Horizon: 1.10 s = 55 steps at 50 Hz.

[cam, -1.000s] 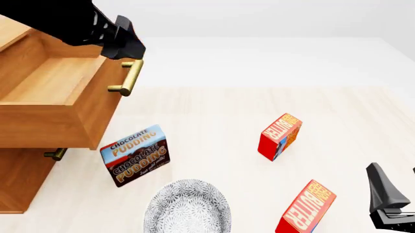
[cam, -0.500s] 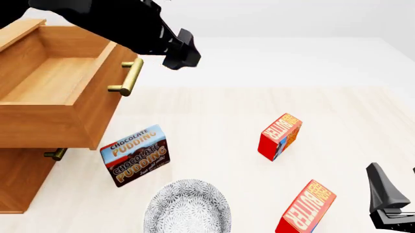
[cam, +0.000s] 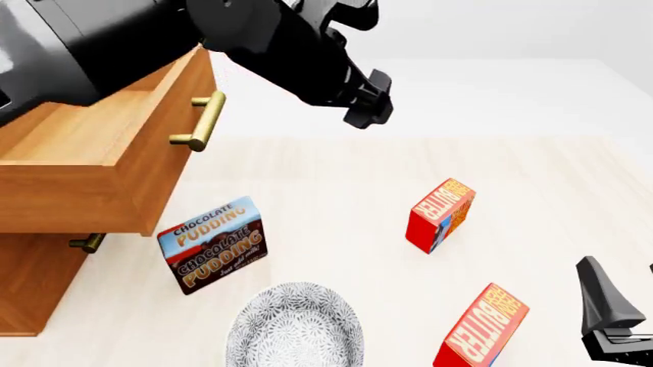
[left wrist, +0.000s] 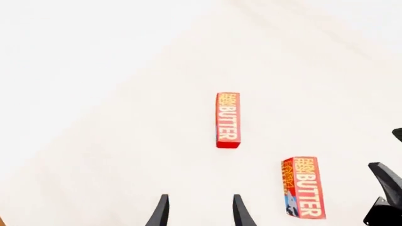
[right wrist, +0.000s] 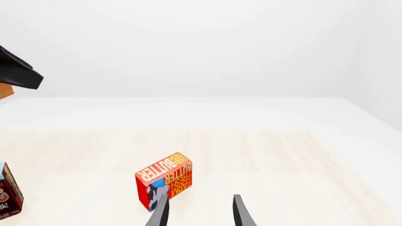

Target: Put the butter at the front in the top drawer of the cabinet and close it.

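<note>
Nearest the camera, the butter (cam: pixel 482 327) stands well right of the cabinet (cam: pixel 30 294). It is red with orange-and-white lettering, its long axis running roughly away from the arms. Just beyond it from the cabinet waits the right gripper (right wrist: pixel 197 212), fingers apart, likely the handier arm. The left gripper (left wrist: pixel 197 212), also spread, hovers high off the cabinet's open top drawer (cam: pixel 92 183).

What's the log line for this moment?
top drawer: open | left pincer: open, empty | right pincer: open, empty | near butter, far butter: on table
</note>
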Available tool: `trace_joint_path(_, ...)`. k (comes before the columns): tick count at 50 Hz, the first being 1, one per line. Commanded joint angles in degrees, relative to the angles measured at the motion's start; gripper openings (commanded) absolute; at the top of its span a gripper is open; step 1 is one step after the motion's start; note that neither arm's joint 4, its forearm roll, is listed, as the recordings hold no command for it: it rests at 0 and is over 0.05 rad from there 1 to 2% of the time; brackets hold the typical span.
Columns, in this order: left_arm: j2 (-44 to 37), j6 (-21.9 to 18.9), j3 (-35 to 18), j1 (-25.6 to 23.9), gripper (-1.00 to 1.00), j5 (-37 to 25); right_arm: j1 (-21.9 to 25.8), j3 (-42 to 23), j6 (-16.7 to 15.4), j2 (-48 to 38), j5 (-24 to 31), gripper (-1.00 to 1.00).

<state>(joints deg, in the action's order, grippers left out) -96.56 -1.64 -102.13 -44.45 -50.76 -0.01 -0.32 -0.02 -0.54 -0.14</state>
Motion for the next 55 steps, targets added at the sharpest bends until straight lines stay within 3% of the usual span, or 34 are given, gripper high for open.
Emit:
trace_joint_path(1, -4.3, 2.2, -2.4, -2.7, 1.00, 1.3, 0.0, 0.0, 0.0, 0.1, 0.0, 1.00)
trace_joint_path(29, -14.4, 6.9, -7.6, -5.1, 1.00, 5.1, 0.0, 0.0, 0.0, 0.1, 0.0, 1.00)
trace_joint_path(55, -19.7, 10.2, -8.2, -5.9, 1.00, 9.1, 0.0, 0.0, 0.0, 0.1, 0.0, 1.00)
